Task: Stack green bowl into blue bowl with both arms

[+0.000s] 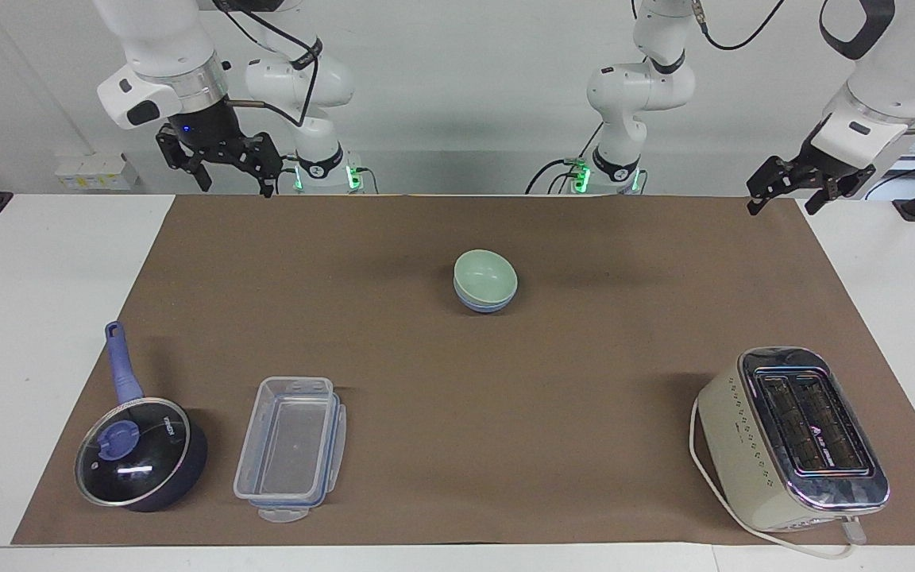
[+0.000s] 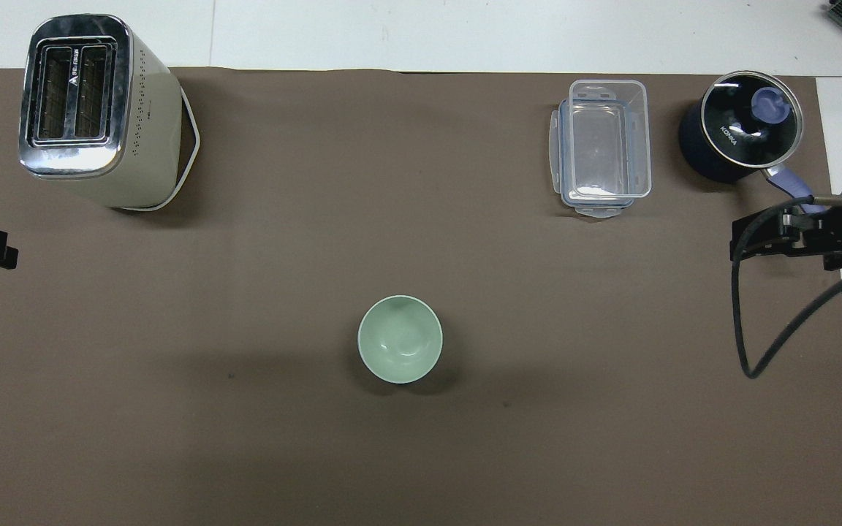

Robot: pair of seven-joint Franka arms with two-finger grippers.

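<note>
The left gripper [image 1: 785, 195] hangs open and empty over the mat's [image 1: 624, 373] edge nearest the robots, at the left arm's end. The right gripper [image 1: 227, 171] hangs open and empty at the right arm's end. Well apart from both, the green bowl [image 1: 486, 275] sits nested in the blue bowl [image 1: 483, 304] mid-mat. Farther from the robots stand a toaster [image 1: 791, 437], a clear container [image 1: 291, 446] and a lidded saucepan [image 1: 138, 457].

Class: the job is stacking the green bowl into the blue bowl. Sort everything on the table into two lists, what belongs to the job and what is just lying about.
Belongs to the job:
green bowl, nested in the
blue bowl

Just lying about:
toaster
saucepan
plastic container
</note>
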